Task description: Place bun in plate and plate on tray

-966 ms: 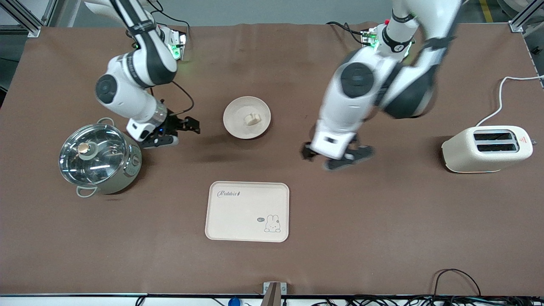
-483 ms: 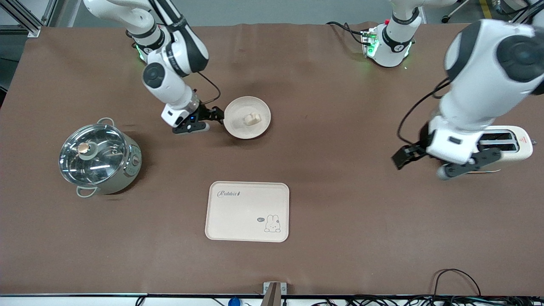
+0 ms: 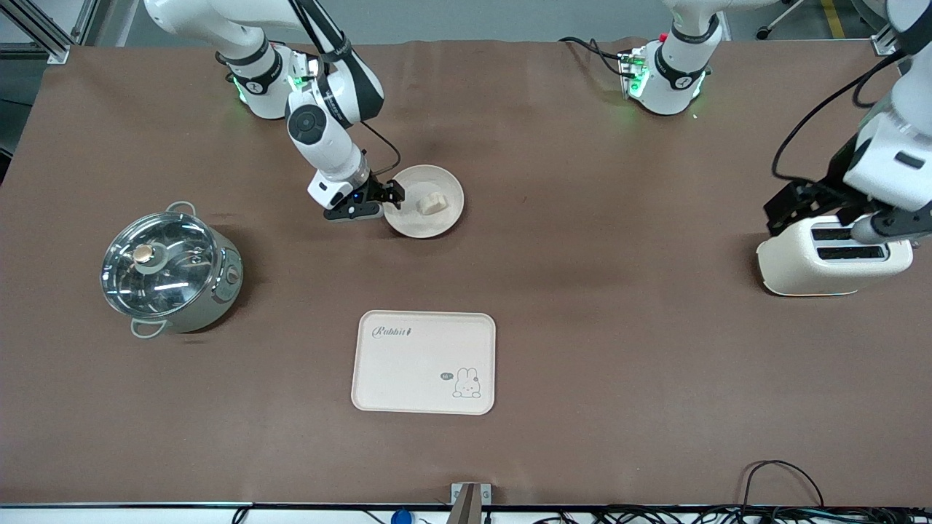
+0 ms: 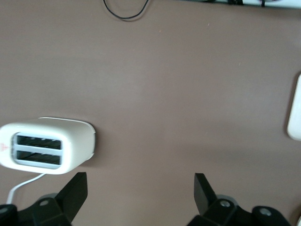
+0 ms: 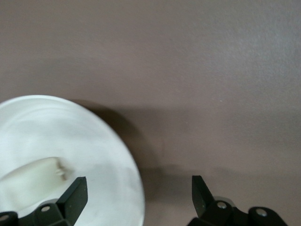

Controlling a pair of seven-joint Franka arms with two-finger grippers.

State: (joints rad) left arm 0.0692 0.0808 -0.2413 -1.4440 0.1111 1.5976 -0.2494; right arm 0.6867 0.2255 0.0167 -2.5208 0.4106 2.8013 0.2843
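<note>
The bun [image 3: 431, 204] lies in the round cream plate [image 3: 423, 218] on the table, farther from the front camera than the tray [image 3: 424, 362], which bears nothing. My right gripper [image 3: 383, 203] is open and empty, low at the plate's rim on the side toward the right arm's end. In the right wrist view my right gripper [image 5: 138, 195] has one finger over the plate [image 5: 70, 141] and the other over bare table, with the bun [image 5: 28, 181] close by. My left gripper [image 3: 826, 218] is open and empty over the toaster. It shows open in its wrist view [image 4: 140, 193].
A cream toaster [image 3: 834, 256] with a white cord stands at the left arm's end, also in the left wrist view [image 4: 47, 150]. A steel pot with a glass lid [image 3: 169, 271] stands at the right arm's end. The tray's edge shows in the left wrist view [image 4: 295, 113].
My right gripper has moved from beside the pot to the plate's rim. My left arm has swung from mid-table out to over the toaster. Plate, bun and tray have not moved.
</note>
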